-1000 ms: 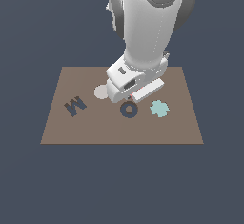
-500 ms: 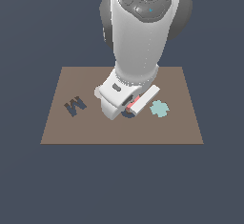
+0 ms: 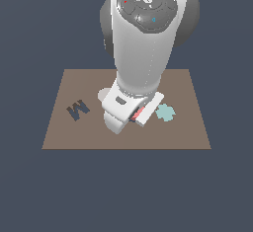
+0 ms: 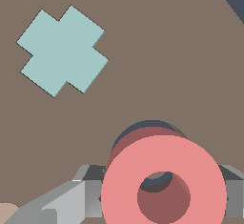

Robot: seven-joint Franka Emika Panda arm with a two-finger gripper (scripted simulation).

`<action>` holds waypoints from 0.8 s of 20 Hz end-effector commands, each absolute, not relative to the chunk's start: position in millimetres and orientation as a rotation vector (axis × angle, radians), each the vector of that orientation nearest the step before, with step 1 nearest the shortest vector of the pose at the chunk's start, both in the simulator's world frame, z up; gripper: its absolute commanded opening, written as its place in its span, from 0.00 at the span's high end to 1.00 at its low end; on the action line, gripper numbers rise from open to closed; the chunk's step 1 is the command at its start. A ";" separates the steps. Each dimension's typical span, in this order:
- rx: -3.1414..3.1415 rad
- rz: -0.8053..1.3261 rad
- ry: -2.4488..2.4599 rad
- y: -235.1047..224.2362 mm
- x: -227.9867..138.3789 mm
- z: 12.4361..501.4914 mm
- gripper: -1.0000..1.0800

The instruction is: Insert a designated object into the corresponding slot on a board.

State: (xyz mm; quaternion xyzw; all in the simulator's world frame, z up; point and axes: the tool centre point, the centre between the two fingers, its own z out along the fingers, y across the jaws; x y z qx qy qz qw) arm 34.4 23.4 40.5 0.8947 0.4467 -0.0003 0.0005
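Observation:
My gripper is shut on the coral-red ring, with a grey finger at each side. The ring hangs just above the dark navy ring-shaped slot, which shows as an arc behind the ring and through its hole. The ring sits slightly off the slot's outline. In the exterior view the arm covers the middle of the brown board. Only a sliver of the red ring shows under the hand, and the slot is hidden.
A teal cross-shaped piece lies on the board at the exterior view's right of the hand; it also shows in the wrist view. A dark M-shaped recess is at the left. A tan piece peeks out behind the hand.
The arm has leaned forward and lowered the hand with the ring over the O-shaped slot. The slot, visible a second ago in the exterior view, is now covered by the hand.

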 end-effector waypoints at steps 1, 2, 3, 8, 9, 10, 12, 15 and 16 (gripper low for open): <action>2.802 0.000 1.418 23.3 36.4 40.8 1.00; 2.802 0.000 1.419 23.3 36.6 40.8 1.00; 2.805 -0.001 1.413 23.2 35.7 40.6 1.00; 2.802 -0.001 1.418 23.7 36.8 32.4 1.00; 2.801 -0.001 1.419 23.8 37.0 31.1 1.00; 2.801 -0.001 1.419 23.6 37.0 30.8 1.00; 2.801 -0.001 1.419 23.6 37.0 30.8 0.04; 2.801 -0.001 1.419 23.6 37.0 30.8 0.04; 2.801 -0.001 1.419 23.6 37.0 30.8 0.04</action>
